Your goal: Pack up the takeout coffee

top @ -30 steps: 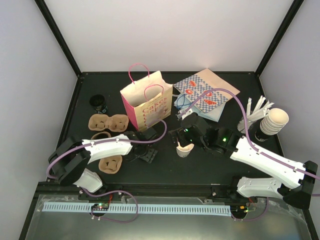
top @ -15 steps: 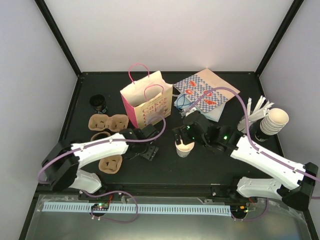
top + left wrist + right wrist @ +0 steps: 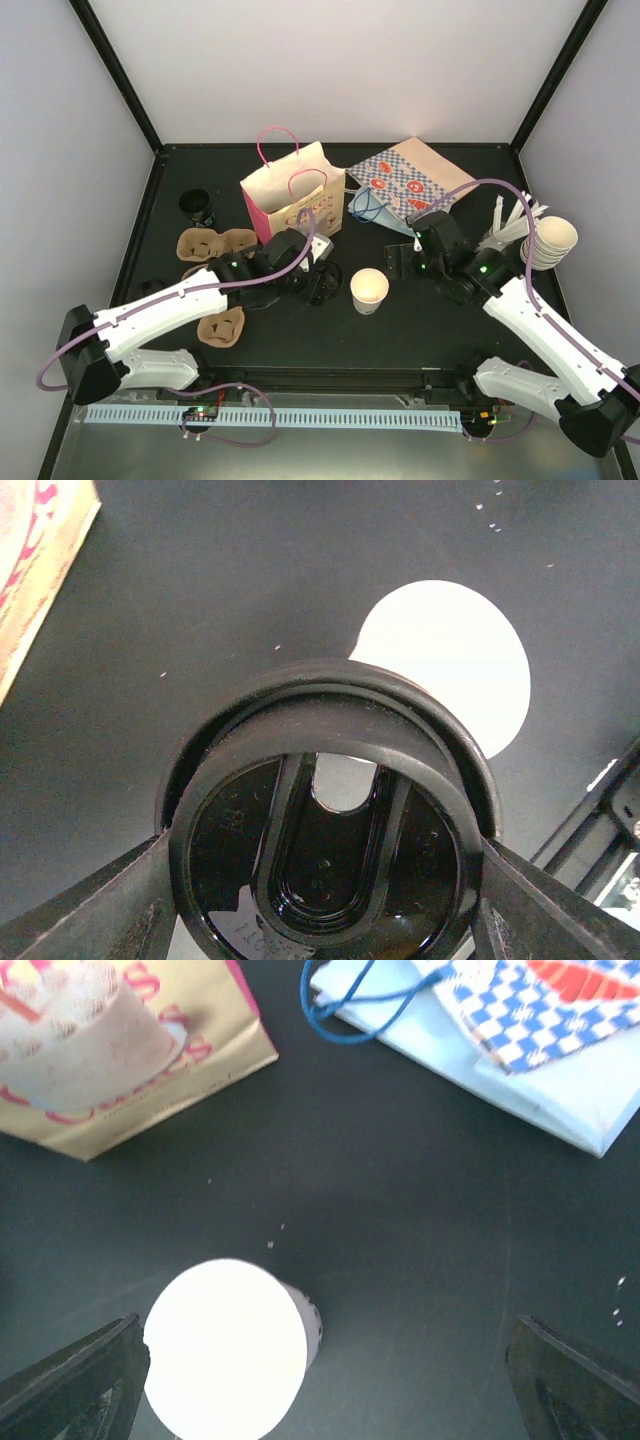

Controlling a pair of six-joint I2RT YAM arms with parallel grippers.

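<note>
Clamping black lid [image 3: 325, 880], left gripper [image 3: 316, 284] beside cup [image 3: 369, 289].

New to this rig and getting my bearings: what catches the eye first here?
The white paper cup stands upright and lidless at the centre. The left gripper holds a black lid beside it, while the right gripper is open on the cup's other side. The pink bag stands behind.

Coffee cup [image 3: 450, 650] partly behind black lid [image 3: 330, 870]

Black cup [image 3: 198, 207] back-left; cup stack [image 3: 550, 243] right; checkered bag [image 3: 405, 180] flat.
</note>
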